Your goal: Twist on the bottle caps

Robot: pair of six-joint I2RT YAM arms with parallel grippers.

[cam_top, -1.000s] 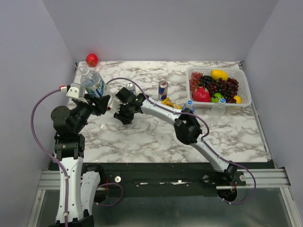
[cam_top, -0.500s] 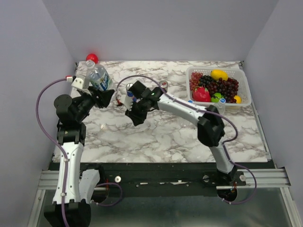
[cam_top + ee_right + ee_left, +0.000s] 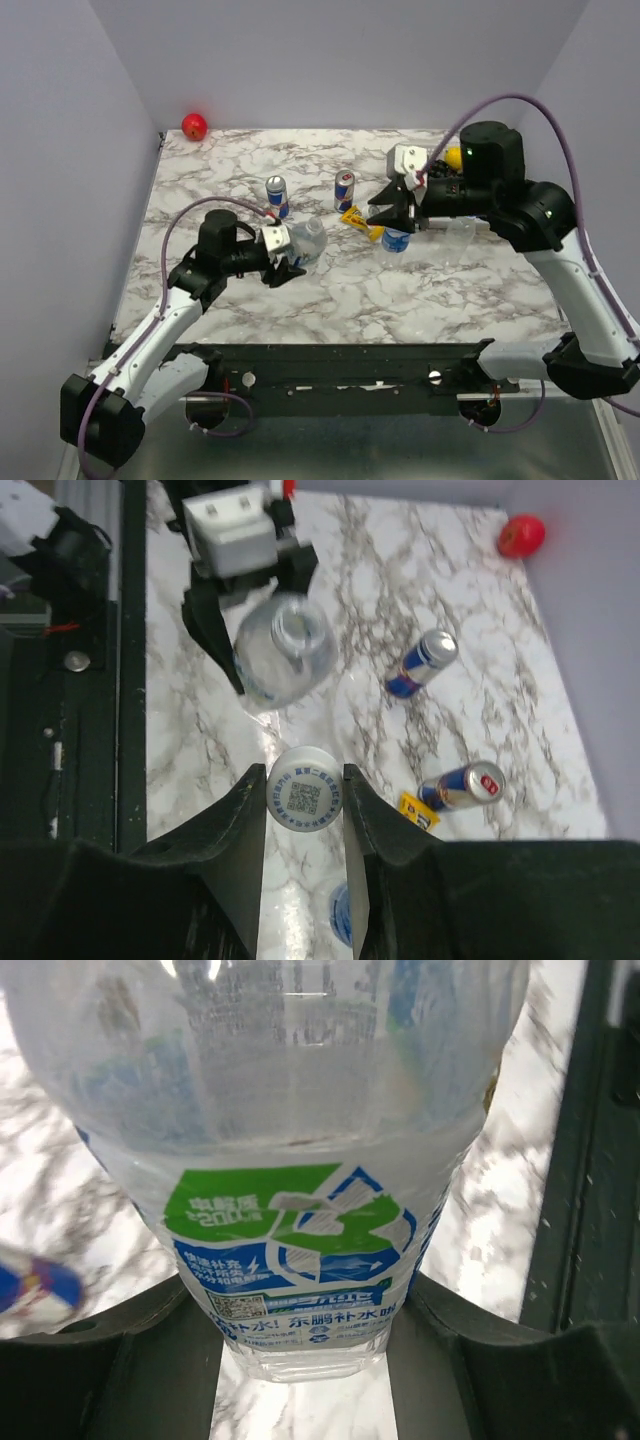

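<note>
Both of my grippers are over the marble table (image 3: 460,300). My left gripper (image 3: 290,258) is clamped on the labelled body of a clear bottle (image 3: 310,241) near the front centre of the table. The bottle's long axis is tilted, and its uncapped mouth points up and to the right, toward my right gripper (image 3: 397,208). I cannot tell whether its base rests on the marble. Two blue-and-silver cans (image 3: 277,196) stand behind it. My right gripper hangs higher, well apart from the bottle. It pinches a whitish cap (image 3: 305,798) by its sides between both fingers, with the printed top facing the wrist camera.
</note>
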